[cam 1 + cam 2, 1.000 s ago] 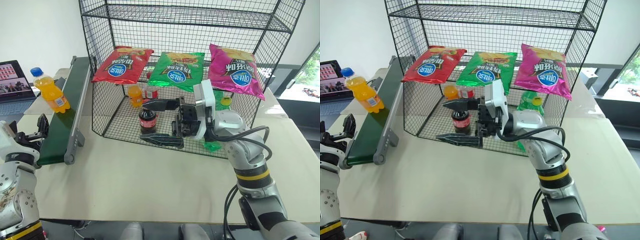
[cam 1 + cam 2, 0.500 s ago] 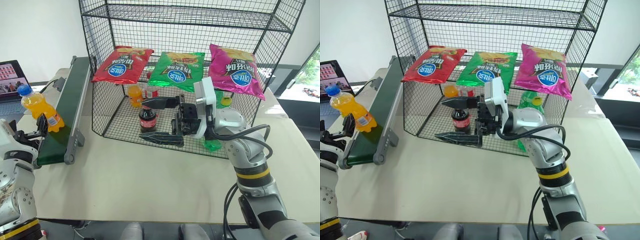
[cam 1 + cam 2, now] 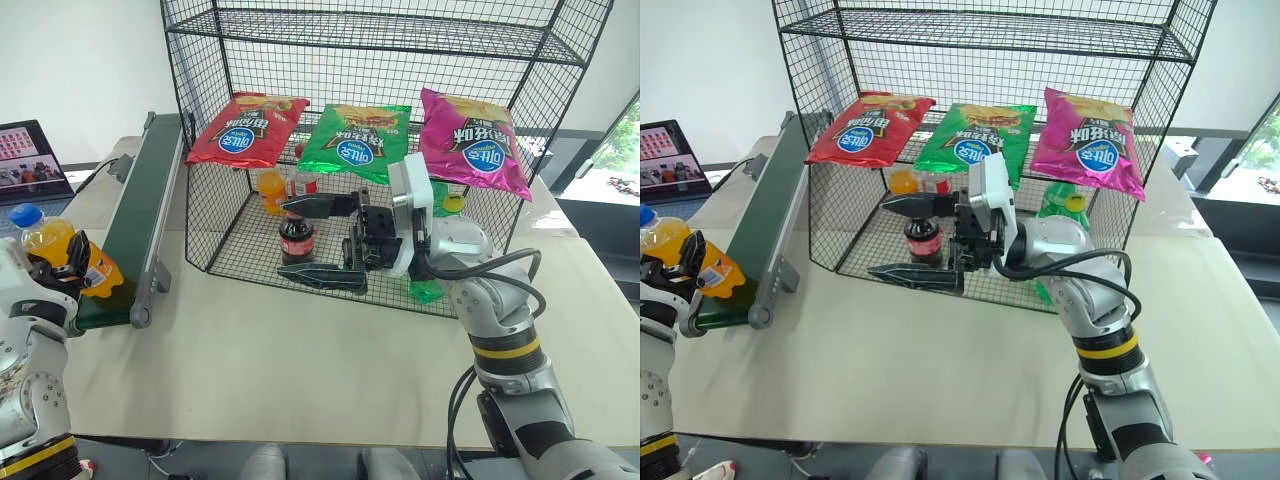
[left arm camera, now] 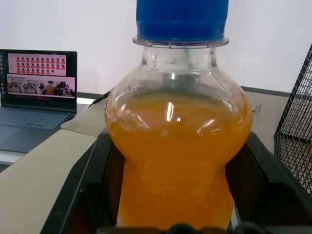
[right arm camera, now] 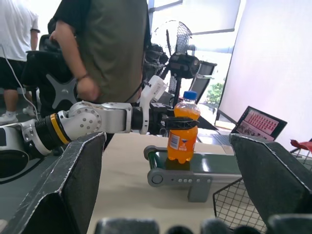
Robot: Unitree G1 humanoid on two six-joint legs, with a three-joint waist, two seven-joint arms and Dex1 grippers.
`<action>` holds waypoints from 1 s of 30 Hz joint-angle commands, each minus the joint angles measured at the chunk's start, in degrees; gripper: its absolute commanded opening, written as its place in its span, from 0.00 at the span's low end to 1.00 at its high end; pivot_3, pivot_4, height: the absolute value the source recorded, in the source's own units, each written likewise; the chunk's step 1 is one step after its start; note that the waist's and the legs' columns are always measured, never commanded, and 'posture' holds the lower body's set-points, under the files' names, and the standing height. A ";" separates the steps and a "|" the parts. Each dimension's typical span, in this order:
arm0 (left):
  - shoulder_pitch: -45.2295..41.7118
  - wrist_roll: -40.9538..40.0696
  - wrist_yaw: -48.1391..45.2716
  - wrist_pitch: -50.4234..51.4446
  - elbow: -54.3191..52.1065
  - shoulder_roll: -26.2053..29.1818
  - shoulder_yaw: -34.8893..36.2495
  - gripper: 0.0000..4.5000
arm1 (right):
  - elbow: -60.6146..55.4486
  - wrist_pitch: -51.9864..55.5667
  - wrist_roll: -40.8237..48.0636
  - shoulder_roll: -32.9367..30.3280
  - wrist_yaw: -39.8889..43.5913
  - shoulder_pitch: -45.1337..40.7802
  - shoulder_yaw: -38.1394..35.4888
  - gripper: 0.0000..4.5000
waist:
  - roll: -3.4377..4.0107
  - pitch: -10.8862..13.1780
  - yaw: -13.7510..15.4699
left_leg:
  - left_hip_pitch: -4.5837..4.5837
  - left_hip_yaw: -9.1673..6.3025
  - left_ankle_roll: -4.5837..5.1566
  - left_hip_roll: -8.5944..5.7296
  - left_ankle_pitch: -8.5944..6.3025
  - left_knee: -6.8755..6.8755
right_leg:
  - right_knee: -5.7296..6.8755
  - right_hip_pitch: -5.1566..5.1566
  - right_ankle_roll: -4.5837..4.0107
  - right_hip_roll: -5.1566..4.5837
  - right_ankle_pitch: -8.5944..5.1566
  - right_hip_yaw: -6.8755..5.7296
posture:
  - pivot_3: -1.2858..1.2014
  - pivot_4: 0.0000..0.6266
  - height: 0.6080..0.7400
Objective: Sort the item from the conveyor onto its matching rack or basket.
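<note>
With the left gripper point(image 3: 68, 262) fingers clamped on the bottle point(image 3: 62, 256) at the conveyor point(image 3: 135, 225) end and the right gripper point(image 3: 322, 240) fingers spread, the pick is made; next, lift and carry to the rack point(image 3: 250, 250).

Beige table point(image 3: 300, 370). Carries, along left edge, long dark green conveyor point(image 3: 135, 225) with grey side rails, one roller end toward the near edge. Carries, centre to right, large black wire-grid rack point(image 3: 380, 150), lowest tier a mesh-walled basket standing directly on the tabletop. Open laptop point(image 3: 30, 160) at far left, beyond the conveyor.
</note>
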 commanded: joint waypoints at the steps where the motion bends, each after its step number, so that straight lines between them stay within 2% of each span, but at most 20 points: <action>1: 1.04 -2.51 -0.52 1.62 -4.56 0.11 0.54 0.53 | -2.58 0.36 1.37 -0.12 -0.89 -0.23 -1.43 1.00 | 0.00 0.00 0.03 | 0.00 0.00 0.00 0.00 0.00 0.00 | 0.00 0.00 0.00 0.00 0.00 0.00 | 0.52 0.24 0.98; 9: 5.20 -14.56 -4.59 12.85 -21.42 4.35 -2.38 0.53 | -5.21 0.92 -2.68 -3.24 -5.01 4.72 -0.31 1.00 | -0.19 0.03 0.09 | -0.07 -0.01 -0.01 -0.01 -0.01 -0.01 | -0.08 0.00 0.00 -0.04 0.00 -0.02 | 0.52 0.24 0.98; 14: 0.15 -13.86 -2.94 15.74 -23.18 3.89 -12.33 0.53 | -7.39 1.13 -8.22 -3.11 -11.68 8.50 1.66 1.00 | -0.12 0.07 0.01 | -0.04 0.01 -0.01 -0.01 0.00 -0.04 | -0.07 -0.02 0.01 -0.01 -0.01 0.00 | 0.52 0.24 0.98; 18: -6.08 -5.48 -1.36 10.99 -15.64 0.16 -20.78 0.53 | -8.71 2.18 -11.10 -1.90 -16.70 9.49 2.52 1.00 | -0.12 0.08 -0.19 | -0.05 0.00 -0.03 -0.01 0.02 -0.04 | -0.07 -0.04 0.00 0.03 0.00 0.01 | 0.52 0.24 0.98; 22: -13.99 4.68 -1.67 -0.01 -0.08 -4.31 -27.04 0.53 | -8.85 2.82 -13.92 -0.74 -20.56 10.45 3.34 1.00 | -0.10 0.08 -0.14 | -0.06 0.00 -0.02 0.02 0.02 -0.07 | -0.11 -0.07 -0.04 0.08 0.02 0.02 | 0.52 0.24 0.98; 25: -18.85 9.32 -2.94 -7.55 9.39 -6.72 -28.92 0.53 | -8.94 3.13 -15.40 -0.31 -22.40 11.15 3.84 1.00 | -0.13 0.09 -0.06 | -0.09 0.00 -0.02 0.00 0.02 -0.05 | -0.12 -0.07 -0.04 0.07 0.02 0.01 | 0.52 0.24 0.98; 30: -26.01 12.58 -5.82 -16.98 24.66 -10.09 -29.87 0.53 | -9.74 3.86 -17.21 0.33 -24.61 12.07 5.13 1.00 | -0.14 0.10 0.10 | -0.17 0.00 -0.02 -0.04 0.02 -0.05 | -0.16 -0.09 -0.01 0.03 0.03 -0.01 | 0.52 0.24 0.98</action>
